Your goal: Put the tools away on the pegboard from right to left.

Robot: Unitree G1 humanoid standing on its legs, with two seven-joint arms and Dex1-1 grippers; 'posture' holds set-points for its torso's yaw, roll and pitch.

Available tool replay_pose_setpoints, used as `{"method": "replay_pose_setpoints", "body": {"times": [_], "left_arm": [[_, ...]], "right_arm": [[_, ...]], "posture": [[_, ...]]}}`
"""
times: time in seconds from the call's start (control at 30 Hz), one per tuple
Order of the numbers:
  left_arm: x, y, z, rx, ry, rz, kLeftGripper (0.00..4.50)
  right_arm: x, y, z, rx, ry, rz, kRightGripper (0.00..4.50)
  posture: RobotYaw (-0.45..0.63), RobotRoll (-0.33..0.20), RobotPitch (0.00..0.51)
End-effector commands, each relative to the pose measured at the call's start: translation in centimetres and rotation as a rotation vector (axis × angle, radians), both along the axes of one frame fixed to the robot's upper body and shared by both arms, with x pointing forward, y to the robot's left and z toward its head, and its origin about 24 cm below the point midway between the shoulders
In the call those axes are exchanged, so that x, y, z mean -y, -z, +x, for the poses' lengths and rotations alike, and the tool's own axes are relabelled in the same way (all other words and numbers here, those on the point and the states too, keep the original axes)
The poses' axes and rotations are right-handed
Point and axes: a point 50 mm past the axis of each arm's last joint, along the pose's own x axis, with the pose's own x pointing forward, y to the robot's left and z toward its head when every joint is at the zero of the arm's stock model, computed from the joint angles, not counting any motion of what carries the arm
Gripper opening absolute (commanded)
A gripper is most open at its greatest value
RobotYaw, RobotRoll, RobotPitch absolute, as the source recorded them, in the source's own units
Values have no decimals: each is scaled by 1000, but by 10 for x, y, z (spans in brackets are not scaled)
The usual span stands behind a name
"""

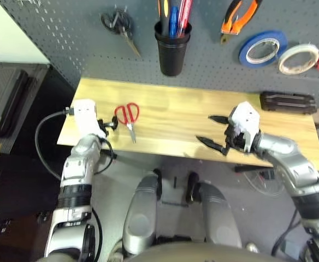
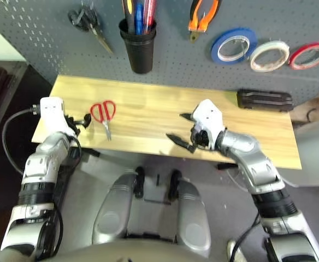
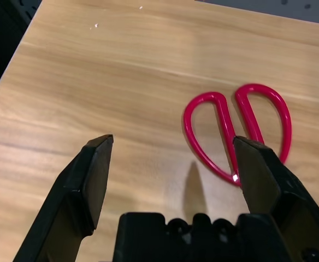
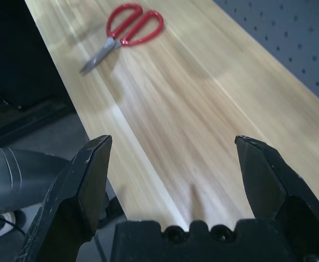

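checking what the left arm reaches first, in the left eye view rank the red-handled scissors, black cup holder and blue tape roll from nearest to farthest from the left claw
1. red-handled scissors, flat on the table just right of the left claw.
2. black cup holder, up on the pegboard, near the middle.
3. blue tape roll, hung on the pegboard well to the right.
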Motion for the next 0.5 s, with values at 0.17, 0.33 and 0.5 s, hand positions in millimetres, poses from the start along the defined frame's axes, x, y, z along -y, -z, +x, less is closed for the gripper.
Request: {"method": "replay_pose_setpoints", "body": {"times": [0.17,0.33,0.5], "left_arm": [[2,16,12,-35,3,6,4470],[-2,25,16,-74,-35,-14,4470],[-6,33,19,-117,-62,10,4470]], "right_arm": [[-10,11,-3,-38,-6,-36,4500],[-14,9,-2,-34,8,-26,4500],[-12,6,-4,-35,20,-24,4500]], "posture": [[54,0,368],[33,0,372],[16,0,374]]}}
